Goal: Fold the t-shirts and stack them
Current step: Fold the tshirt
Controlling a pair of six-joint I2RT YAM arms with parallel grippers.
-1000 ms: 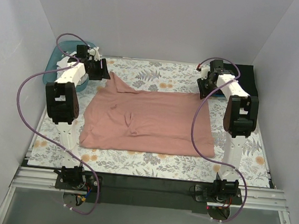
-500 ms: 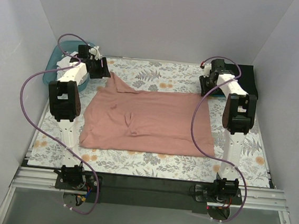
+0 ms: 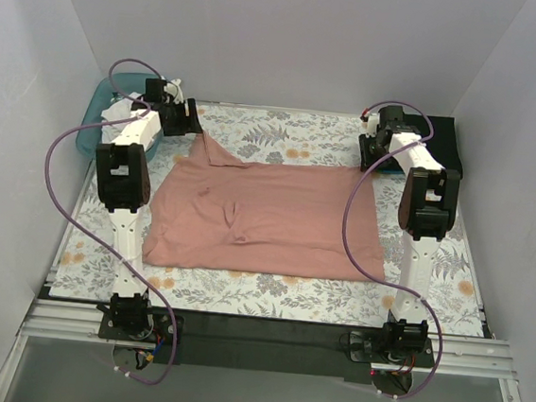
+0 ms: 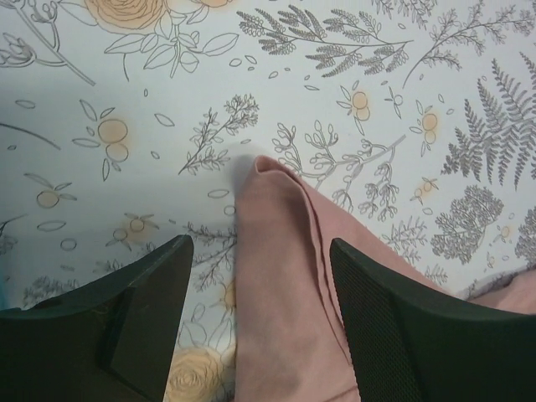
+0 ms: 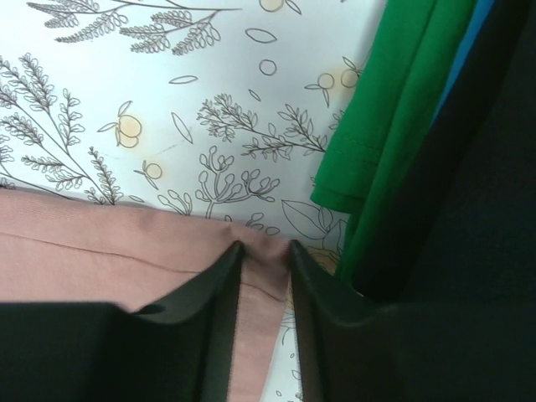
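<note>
Left hand apart, moved farther over pink t-shirt sleeve, right hand closing on its corner

A robotics lab test cell: blank white panels box in a floral-covered counter, with two cabled robot arms bolted to an aluminium rail.

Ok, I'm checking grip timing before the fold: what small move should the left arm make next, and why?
Probably close the left tool on the far-left corner of the pink t-shirt: it stands open astride that corner, while the right tool is still closing on the far-right corner.
</note>
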